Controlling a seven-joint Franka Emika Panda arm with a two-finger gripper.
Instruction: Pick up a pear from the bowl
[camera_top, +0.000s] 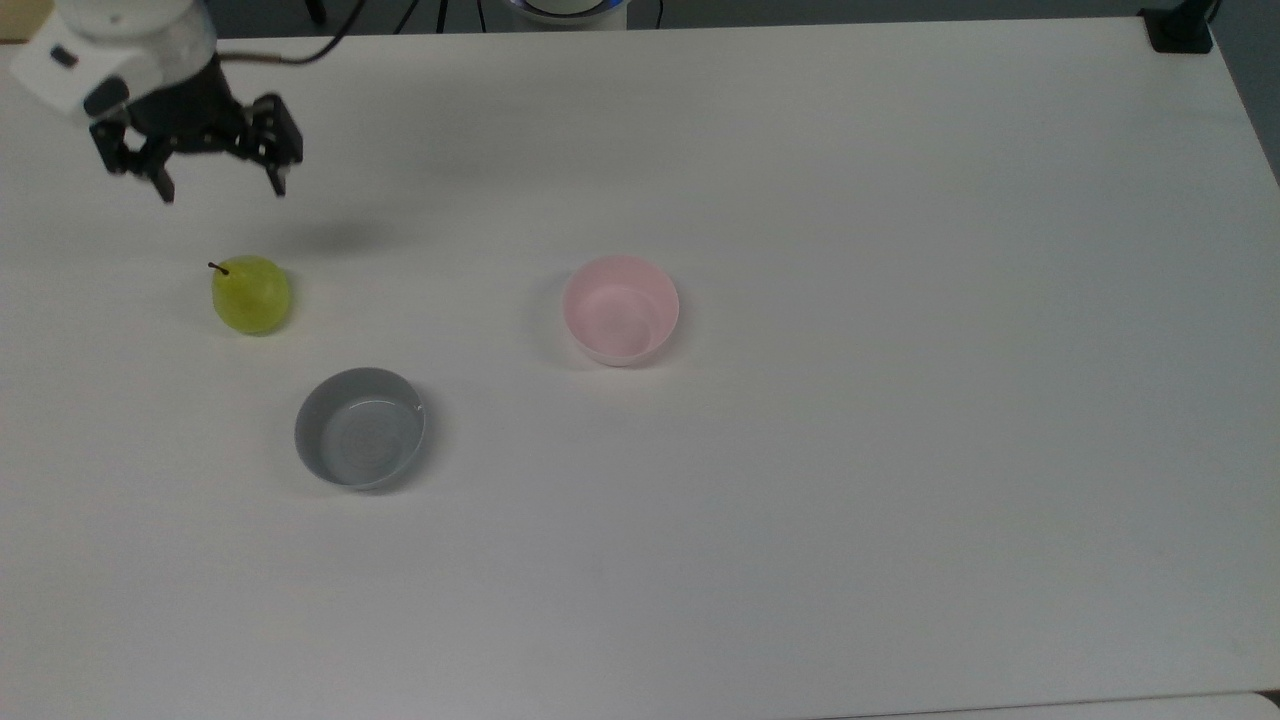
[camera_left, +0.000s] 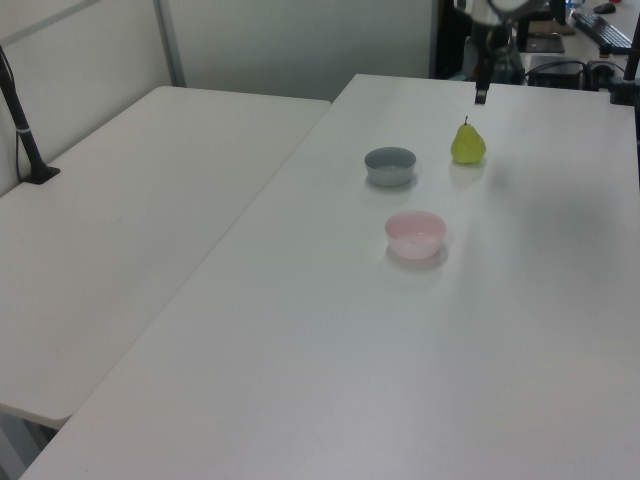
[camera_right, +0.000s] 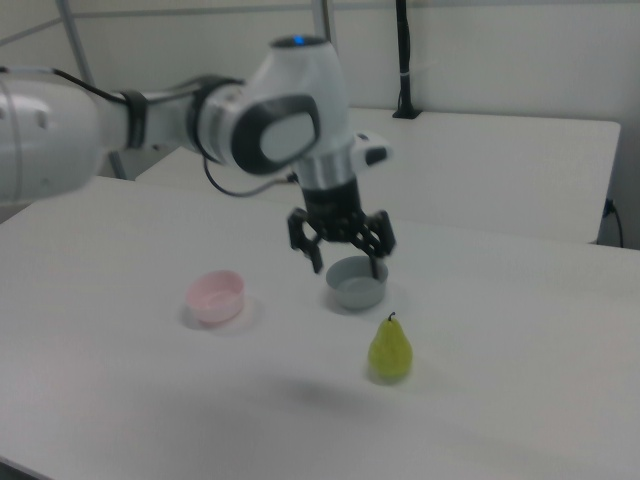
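The yellow-green pear (camera_top: 251, 295) (camera_left: 467, 146) (camera_right: 390, 350) stands upright on the white table with its dark stem up, in the top view's left part. The pale pink bowl (camera_top: 620, 308) (camera_left: 415, 233) (camera_right: 217, 297) sits empty near the table's middle, well apart from the pear. My gripper (camera_top: 221, 190) (camera_right: 346, 268) hangs open above the pear, clear of it, with nothing between its fingers.
A grey bowl (camera_top: 360, 427) (camera_left: 390, 165) (camera_right: 356, 282) sits empty, below and right of the pear in the top view. The white table (camera_top: 900, 400) stretches bare to the top view's right. A second table (camera_left: 120, 200) stands beside it at the left view's left.
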